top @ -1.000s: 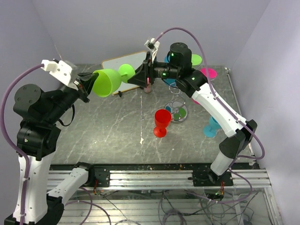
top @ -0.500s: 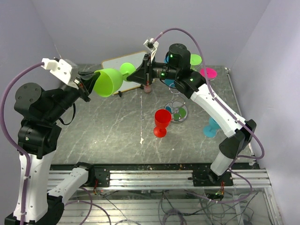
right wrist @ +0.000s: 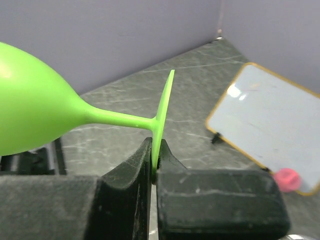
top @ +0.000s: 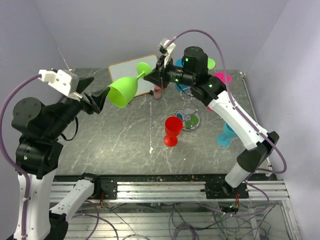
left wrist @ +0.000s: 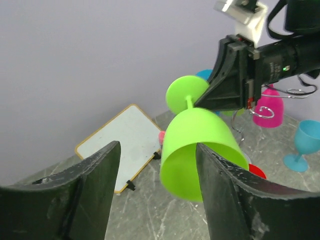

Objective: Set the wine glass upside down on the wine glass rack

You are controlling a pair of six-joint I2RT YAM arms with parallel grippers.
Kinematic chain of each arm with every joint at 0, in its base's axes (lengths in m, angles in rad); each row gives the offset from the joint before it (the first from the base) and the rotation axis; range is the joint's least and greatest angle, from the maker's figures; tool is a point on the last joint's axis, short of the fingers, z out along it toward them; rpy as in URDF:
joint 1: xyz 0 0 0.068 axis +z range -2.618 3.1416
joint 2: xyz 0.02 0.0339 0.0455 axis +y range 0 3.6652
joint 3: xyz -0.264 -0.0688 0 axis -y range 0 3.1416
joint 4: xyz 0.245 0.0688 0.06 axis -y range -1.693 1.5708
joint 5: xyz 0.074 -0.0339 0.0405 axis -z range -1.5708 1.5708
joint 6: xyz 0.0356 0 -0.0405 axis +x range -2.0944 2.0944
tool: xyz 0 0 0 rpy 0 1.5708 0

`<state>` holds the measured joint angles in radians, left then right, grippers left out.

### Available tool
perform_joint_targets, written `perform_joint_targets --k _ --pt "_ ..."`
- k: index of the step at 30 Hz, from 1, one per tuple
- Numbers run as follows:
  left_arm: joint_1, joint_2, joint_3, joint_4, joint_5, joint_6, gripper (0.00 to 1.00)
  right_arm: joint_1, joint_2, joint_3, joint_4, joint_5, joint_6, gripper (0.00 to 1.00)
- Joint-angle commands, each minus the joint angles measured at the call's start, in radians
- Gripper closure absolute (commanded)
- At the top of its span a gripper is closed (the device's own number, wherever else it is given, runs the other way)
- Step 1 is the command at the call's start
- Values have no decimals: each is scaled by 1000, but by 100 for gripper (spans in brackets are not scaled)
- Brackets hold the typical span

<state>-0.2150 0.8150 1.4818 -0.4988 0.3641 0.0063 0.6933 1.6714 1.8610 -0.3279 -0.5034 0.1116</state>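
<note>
R tool is clamped on the foot edge of the lime-green wine glass, held sideways in mid-air w/ bowl mouth facing L tool. L tool's fingers are spread wide either side of the rim; contact unclear. The wine glass rack stands on the bench below R tool, well apart.

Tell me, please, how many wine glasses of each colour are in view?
Green: 2, the held green glass and the rear green glass
Blue: 2, the blue glass on the table and the partly hidden rear blue glass
Pink: 1, the pink glass
Red: 1, the red glass
Total: 6
</note>
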Motion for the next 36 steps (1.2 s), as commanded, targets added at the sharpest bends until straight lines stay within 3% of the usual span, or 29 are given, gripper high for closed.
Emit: perform_joint_targets --k 1,5,11,18,26,36 --pt "9 -61 2 -71 -104 45 23 2 -93 32 -79 179 -284 100" --pt "13 -107 -4 -112 -187 111 13 2 -122 29 -156 313 -506 100" --pt "29 -152 -44 -171 -273 207 11 23 -158 43 -304 361 -783 100" --pt "59 -131 -79 -237 -299 253 8 101 -206 -87 -265 706 -1015 100" --pt "94 -108 -135 -226 -252 238 7 138 -247 -332 -74 1038 -1179 100" --pt "118 -83 -153 -193 -182 195 6 139 -282 -370 -39 1064 -1184 100"
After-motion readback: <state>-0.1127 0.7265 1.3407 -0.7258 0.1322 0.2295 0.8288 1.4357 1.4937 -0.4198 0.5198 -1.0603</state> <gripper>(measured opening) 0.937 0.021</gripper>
